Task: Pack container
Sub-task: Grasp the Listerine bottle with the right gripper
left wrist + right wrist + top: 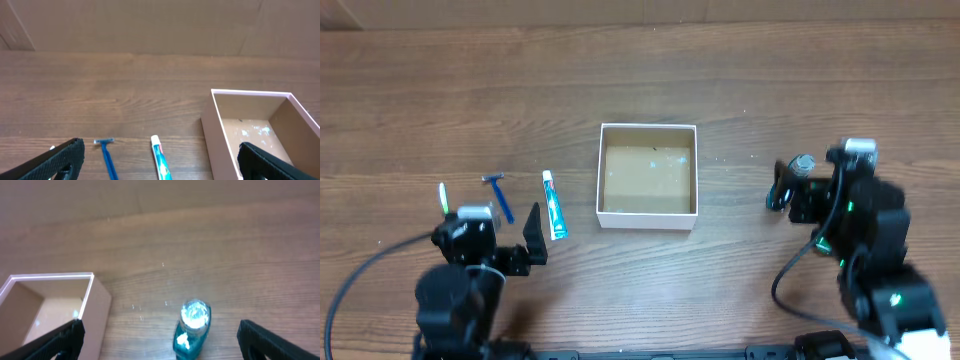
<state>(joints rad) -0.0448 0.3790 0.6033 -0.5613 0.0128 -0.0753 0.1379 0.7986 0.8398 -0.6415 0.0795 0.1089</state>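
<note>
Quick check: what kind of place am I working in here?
Probably a test bench, not a home: wood-grain table, cardboard-like backdrop, razor and toothpaste beside an empty container.

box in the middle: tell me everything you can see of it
The box is square and shallow, cardboard by the look, with white walls and a brown floor with a few pale specks. Its top is open and it is empty. It sits flat on the wooden table, near the middle. Nothing touches it; a tube lies apart on its left.
</note>
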